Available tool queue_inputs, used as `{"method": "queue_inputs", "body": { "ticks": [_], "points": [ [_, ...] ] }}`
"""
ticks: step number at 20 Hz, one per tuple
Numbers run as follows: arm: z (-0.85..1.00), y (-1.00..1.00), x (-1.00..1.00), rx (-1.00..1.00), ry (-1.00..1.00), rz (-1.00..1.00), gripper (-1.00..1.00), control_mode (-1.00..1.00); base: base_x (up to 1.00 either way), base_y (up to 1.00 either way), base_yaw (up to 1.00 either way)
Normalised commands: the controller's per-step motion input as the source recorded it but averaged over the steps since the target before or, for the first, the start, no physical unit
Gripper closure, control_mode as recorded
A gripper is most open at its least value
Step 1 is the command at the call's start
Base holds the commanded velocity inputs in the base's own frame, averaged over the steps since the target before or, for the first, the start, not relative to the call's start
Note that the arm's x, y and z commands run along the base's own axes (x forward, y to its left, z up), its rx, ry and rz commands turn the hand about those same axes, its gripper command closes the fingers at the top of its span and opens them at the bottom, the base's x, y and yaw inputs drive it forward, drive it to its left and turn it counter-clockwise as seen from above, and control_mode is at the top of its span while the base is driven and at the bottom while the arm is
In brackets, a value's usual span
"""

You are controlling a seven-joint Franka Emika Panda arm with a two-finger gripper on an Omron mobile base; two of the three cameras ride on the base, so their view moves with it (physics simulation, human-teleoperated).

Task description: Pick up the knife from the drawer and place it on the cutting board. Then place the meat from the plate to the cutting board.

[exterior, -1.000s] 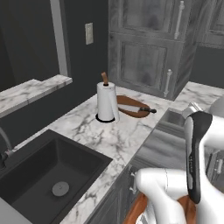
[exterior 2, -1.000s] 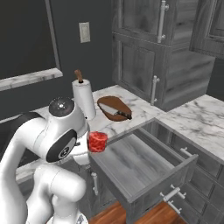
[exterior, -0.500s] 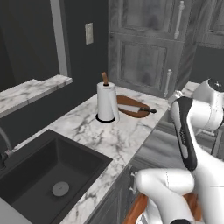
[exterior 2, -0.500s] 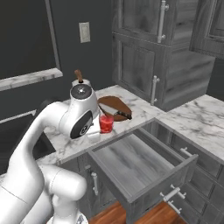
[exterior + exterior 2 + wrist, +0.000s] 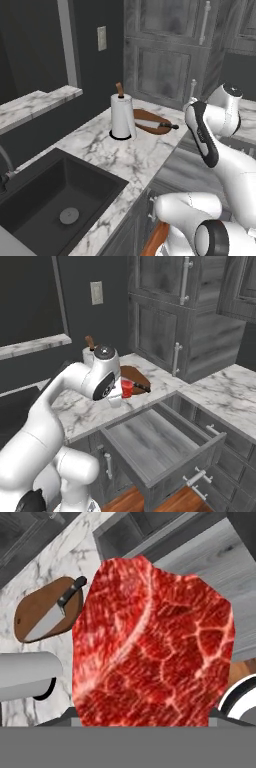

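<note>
Hand view puts the meat (image 5: 150,647) right in front of my lens: a marbled red slab, seemingly clamped low between the fingers of the tool (image 5: 128,390), whose tips are hidden behind it. I judge the jaws are set fairly wide because the cut is thick, so the tool is holding the meat, not standing free. From the right base view I see the red piece carried in the air above the counter (image 5: 80,408), just short of the cutting board (image 5: 136,375).

On the board, the knife (image 5: 56,610) lies flat with its dark handle toward the rim and its pale blade across the wood, so the first half of the job looks done. It takes up one side of the board, leaving bare wood beside it for the meat.

Near the board stands the paper towel roll (image 5: 123,117), toward the counter's back edge. I would keep the carry clear of it. Below the counter's front edge the drawer (image 5: 165,443) stands pulled out, its pale inside bare.
</note>
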Motion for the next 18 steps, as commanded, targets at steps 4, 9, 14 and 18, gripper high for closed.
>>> {"method": "queue_inputs", "body": {
  "ticks": [4, 9, 14, 18],
  "points": [
    [-0.04, 0.00, 0.39, 0.00, 0.00, 0.09, 1.00, -1.00, 0.00, 0.00, 0.00],
    [-0.07, 0.04, 0.52, -0.01, 0.00, 0.08, 1.00, -1.00, 0.00, 0.00, 0.00],
    [-0.11, 0.17, 0.49, -0.03, 0.05, 0.05, 1.00, -1.00, 0.00, 0.00, 0.00],
    [-0.12, 0.17, 0.43, -0.06, 0.06, 0.04, 1.00, -1.00, 0.00, 0.00, 0.00]
  ]
}}
